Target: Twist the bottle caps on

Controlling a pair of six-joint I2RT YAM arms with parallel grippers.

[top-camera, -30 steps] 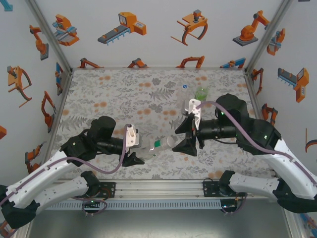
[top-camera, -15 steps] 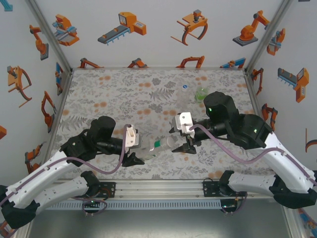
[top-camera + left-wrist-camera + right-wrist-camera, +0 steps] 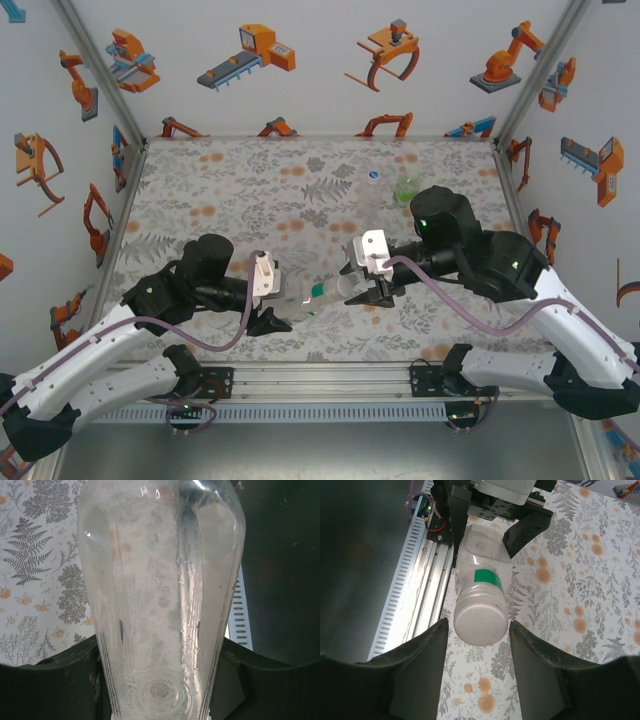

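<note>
Jaws of the left gripper (image 3: 160, 680) are clamping the base of the green-labelled bottle (image 3: 318, 295), holding it sideways near the front of the desk (image 3: 240, 190). The right gripper (image 3: 479, 629) jaws are flanking its white cap (image 3: 481, 621) so closely that I cannot tell whether they are gripping. The round, matte cap is sitting on the clear, fluted plastic neck, so tightening is likely remaining, and two other bottles (image 3: 375, 183) are standing far back, too small to judge.
</note>
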